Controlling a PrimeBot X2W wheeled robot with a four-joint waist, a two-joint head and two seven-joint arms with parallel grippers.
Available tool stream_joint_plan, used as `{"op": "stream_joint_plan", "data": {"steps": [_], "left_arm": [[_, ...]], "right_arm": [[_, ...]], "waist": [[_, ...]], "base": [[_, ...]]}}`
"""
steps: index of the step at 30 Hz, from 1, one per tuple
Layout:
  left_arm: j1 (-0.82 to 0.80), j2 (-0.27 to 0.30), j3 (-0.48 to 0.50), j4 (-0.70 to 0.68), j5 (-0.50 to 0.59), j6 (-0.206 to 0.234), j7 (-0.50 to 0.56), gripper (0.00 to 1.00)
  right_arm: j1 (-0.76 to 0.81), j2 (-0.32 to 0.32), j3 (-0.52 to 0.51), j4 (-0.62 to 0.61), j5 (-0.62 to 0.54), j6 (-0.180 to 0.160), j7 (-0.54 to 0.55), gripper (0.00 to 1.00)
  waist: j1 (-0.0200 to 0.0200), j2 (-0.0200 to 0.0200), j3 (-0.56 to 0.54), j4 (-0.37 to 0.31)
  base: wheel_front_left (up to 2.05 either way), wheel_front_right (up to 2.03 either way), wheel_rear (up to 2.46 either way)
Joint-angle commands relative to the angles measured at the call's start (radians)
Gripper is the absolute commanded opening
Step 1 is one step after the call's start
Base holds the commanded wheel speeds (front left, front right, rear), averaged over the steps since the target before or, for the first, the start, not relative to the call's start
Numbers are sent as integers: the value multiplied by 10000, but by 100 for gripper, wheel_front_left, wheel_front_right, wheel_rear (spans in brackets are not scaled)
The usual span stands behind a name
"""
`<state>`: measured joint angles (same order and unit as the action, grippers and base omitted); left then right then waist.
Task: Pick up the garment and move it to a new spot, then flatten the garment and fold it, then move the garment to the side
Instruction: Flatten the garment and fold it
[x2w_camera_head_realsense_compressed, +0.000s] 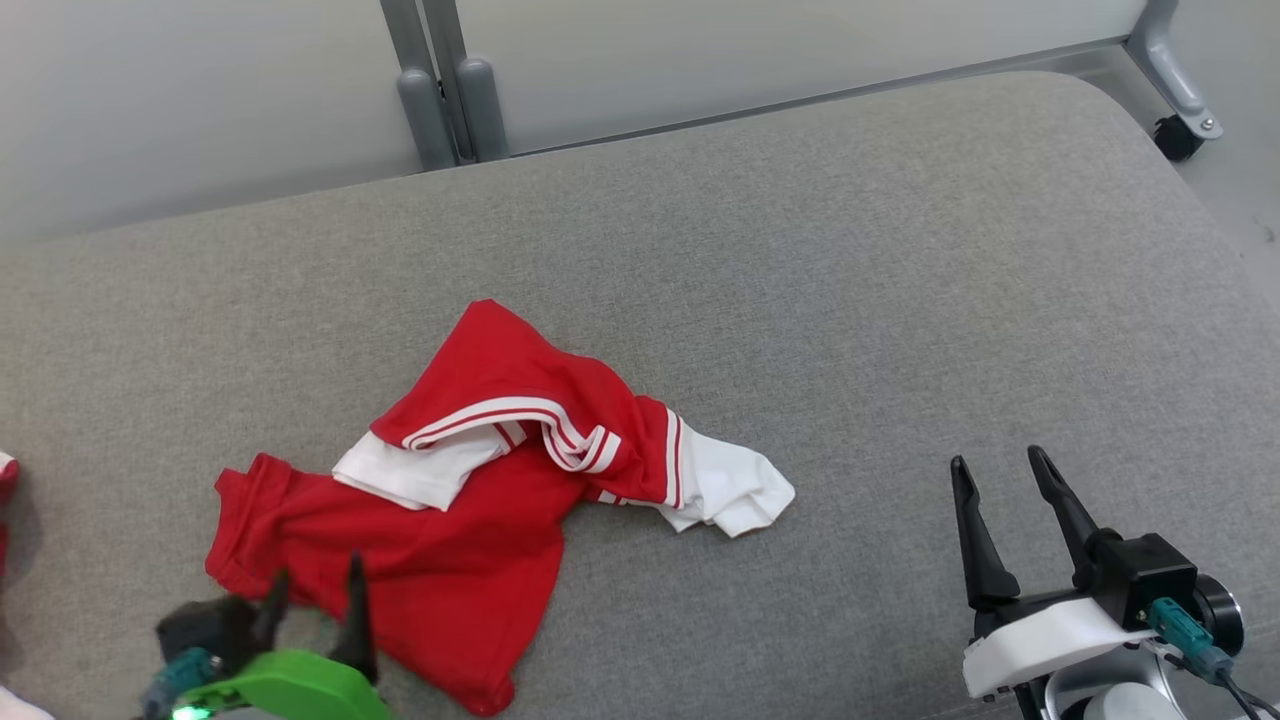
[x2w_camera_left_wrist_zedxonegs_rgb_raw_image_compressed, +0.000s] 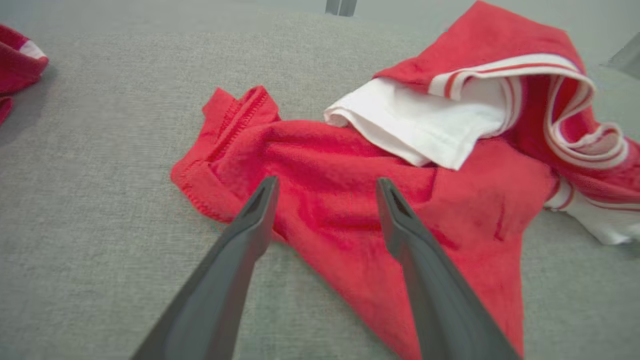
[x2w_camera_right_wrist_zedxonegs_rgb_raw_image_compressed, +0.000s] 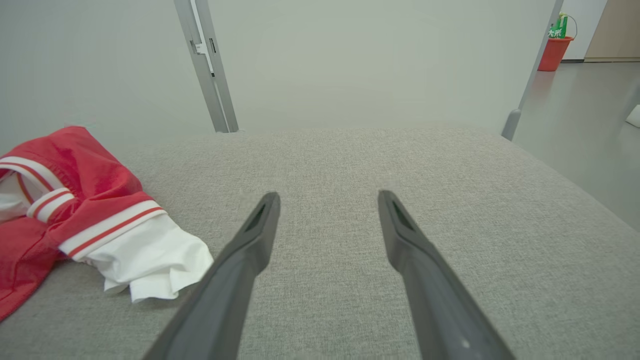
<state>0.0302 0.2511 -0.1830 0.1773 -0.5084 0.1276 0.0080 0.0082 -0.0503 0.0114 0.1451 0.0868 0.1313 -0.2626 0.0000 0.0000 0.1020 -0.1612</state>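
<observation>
A crumpled red garment (x2w_camera_head_realsense_compressed: 450, 540) with white sleeves and red-and-white stripes lies on the grey cushion (x2w_camera_head_realsense_compressed: 800, 300), left of centre. My left gripper (x2w_camera_head_realsense_compressed: 315, 585) hovers open over its near left hem, nothing between the fingers. The left wrist view has the same garment (x2w_camera_left_wrist_zedxonegs_rgb_raw_image_compressed: 350, 170) spread beyond my open left gripper (x2w_camera_left_wrist_zedxonegs_rgb_raw_image_compressed: 325, 187), whose tips sit over the red cloth. My right gripper (x2w_camera_head_realsense_compressed: 995, 475) stands open over bare cushion at the lower right, apart from the cloth. From the right wrist, the garment (x2w_camera_right_wrist_zedxonegs_rgb_raw_image_compressed: 75, 210) lies off to the left of my open right gripper (x2w_camera_right_wrist_zedxonegs_rgb_raw_image_compressed: 327, 197).
Another red and white cloth (x2w_camera_left_wrist_zedxonegs_rgb_raw_image_compressed: 17, 60) lies at the cushion's far left edge (x2w_camera_head_realsense_compressed: 5, 480). Grey metal posts (x2w_camera_head_realsense_compressed: 445, 90) and a pale wall stand behind the cushion. A caster leg (x2w_camera_head_realsense_compressed: 1180, 110) is at the back right. A red bucket (x2w_camera_right_wrist_zedxonegs_rgb_raw_image_compressed: 555, 50) stands on the floor.
</observation>
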Motion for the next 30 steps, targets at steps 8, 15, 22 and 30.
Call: {"op": "stream_joint_plan", "data": {"steps": [8, 15, 22, 30], "left_arm": [[800, -748, -1959, -876, 334, -290, 1202, 100], [225, -963, -2493, 563, 508, -559, 1317, 44], [279, -425, -2368, 1026, 711, -357, 1491, 0], [1485, 1540, -2438, -993, 1242, -59, 3344, 29]], "right_arm": [[-160, -11, 121, 43, 85, -10, -34, 100], [-336, -11, 252, 31, 95, -10, -34, 100], [-128, -12, 153, 71, 235, -10, -34, 100], [-212, -10, 80, 80, 332, -10, -33, 100]], "waist": [[0, 0, 58, 320], [0, 0, 186, 286], [0, 0, 187, 204], [0, 0, 249, 173]], "base": [[0, 0, 0], [0, 0, 0], [0, 0, 0], [0, 0, 0]]}}
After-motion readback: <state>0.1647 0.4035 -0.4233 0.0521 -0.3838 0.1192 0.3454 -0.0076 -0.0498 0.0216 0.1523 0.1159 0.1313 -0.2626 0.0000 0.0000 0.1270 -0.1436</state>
